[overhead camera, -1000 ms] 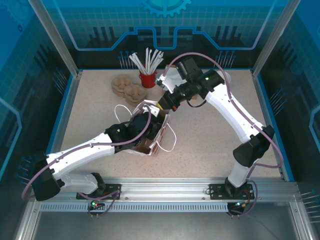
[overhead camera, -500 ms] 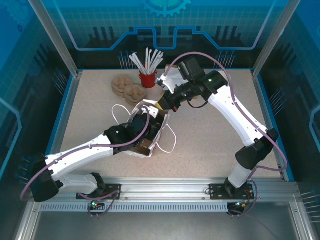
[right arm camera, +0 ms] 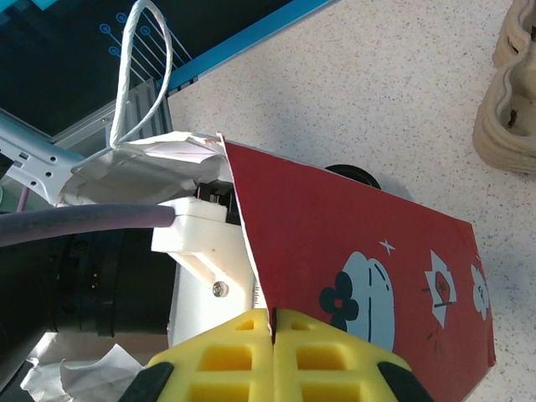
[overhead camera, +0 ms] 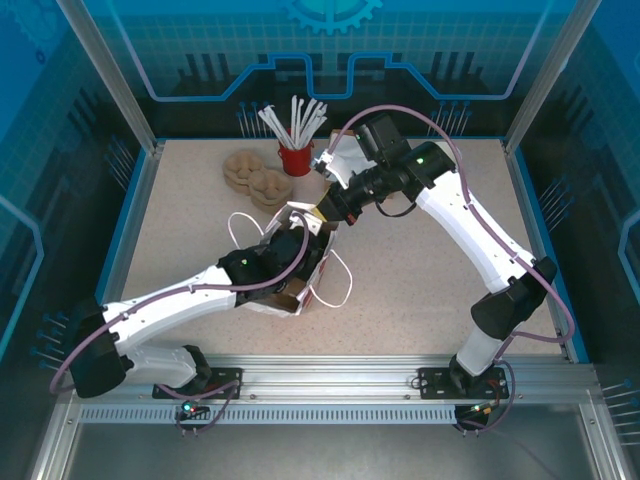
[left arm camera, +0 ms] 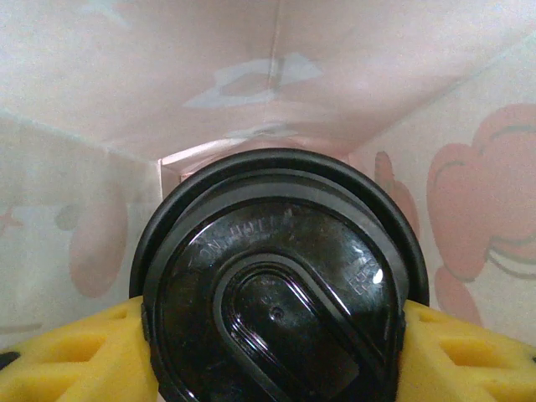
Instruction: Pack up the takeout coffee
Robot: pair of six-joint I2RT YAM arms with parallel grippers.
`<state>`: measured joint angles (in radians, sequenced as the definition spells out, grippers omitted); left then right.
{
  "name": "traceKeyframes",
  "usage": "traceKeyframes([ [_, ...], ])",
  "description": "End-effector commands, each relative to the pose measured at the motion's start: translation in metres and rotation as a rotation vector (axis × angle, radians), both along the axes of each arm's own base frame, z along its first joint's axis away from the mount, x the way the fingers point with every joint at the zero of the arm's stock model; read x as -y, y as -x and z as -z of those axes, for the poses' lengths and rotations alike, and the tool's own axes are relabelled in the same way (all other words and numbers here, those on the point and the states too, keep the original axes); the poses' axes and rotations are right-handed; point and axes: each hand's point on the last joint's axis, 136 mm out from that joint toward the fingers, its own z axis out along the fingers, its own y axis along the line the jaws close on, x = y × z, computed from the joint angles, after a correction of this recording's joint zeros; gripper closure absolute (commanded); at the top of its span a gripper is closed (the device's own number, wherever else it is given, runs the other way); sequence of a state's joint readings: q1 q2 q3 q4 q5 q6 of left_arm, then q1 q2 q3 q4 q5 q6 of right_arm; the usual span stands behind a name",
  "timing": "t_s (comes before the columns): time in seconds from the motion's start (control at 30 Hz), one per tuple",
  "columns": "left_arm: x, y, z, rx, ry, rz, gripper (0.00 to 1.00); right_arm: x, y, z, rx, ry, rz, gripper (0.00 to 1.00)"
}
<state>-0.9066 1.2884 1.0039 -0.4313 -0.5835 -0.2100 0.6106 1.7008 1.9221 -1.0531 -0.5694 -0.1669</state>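
The paper bag (right arm camera: 360,243) stands open on the surface (overhead camera: 420,270), red outside with cartoon figures printed on it and white cord handles. Inside it is the takeout coffee (left arm camera: 280,276), its black lid facing up between pale bag walls where the print shows through in pink. The left end effector (left arm camera: 272,339) grasps the cup, with a yellow pad on each side. Raised lettering rings the lid, possibly a warning, but it is too faint to read. The right end effector (right arm camera: 274,335) is clenched on the bag's rim. Behind the bag, a red cup (overhead camera: 295,159) holds white straws (overhead camera: 296,115), beside the pulp carriers (overhead camera: 255,178).
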Motion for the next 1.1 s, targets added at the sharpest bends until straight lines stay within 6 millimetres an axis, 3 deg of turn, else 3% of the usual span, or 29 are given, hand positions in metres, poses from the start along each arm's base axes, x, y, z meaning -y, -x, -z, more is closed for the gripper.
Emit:
traceKeyframes([
  [0.0,0.003,0.002,0.004,-0.039,-0.001,-0.011,0.40,-0.003,0.016,-0.009,0.004,-0.042,-0.051,1.00],
  [0.33,0.016,0.002,0.017,-0.121,0.003,-0.027,0.40,0.010,0.016,0.004,-0.033,-0.066,-0.034,1.00],
  [0.67,0.027,0.001,0.035,-0.215,-0.043,-0.033,0.40,0.017,-0.004,0.020,-0.089,-0.099,-0.028,1.00],
  [1.07,0.035,-0.004,0.054,-0.296,-0.089,-0.042,0.40,0.023,-0.018,0.036,-0.127,-0.119,-0.008,0.87],
])
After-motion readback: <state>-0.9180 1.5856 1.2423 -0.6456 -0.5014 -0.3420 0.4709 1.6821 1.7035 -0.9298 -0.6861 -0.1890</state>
